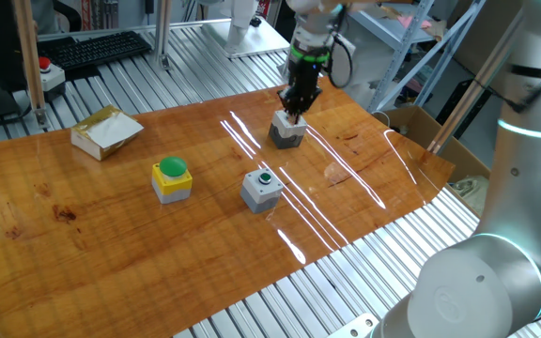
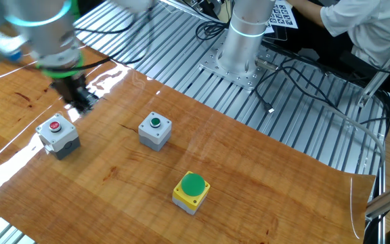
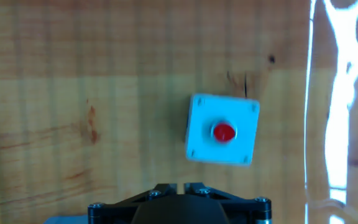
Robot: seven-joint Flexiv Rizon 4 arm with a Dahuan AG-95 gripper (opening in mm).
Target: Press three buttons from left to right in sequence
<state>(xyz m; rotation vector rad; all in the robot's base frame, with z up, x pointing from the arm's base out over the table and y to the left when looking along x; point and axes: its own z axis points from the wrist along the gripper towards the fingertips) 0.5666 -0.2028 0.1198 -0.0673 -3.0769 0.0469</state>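
Three button boxes stand on the wooden table. The yellow box with a large green dome cap [image 1: 172,178] [image 2: 191,192] is at the left in one fixed view. The grey box with a small green button [image 1: 262,188] [image 2: 155,130] is in the middle. The grey box with a small red button [image 1: 287,130] [image 2: 58,135] [image 3: 222,130] is at the right. My gripper [image 1: 296,105] [image 2: 81,102] [image 3: 179,186] hovers just beside and above the red-button box, not touching it. Its fingertips stand together with only a thin slit between them and hold nothing.
A flat tan-and-white cardboard carton [image 1: 106,131] lies at the table's back left. A pale box with a red mushroom knob [image 1: 45,75] sits beyond it on the metal bench, beside a keyboard [image 1: 92,49]. The arm's base [image 2: 246,41] and cables stand behind the table.
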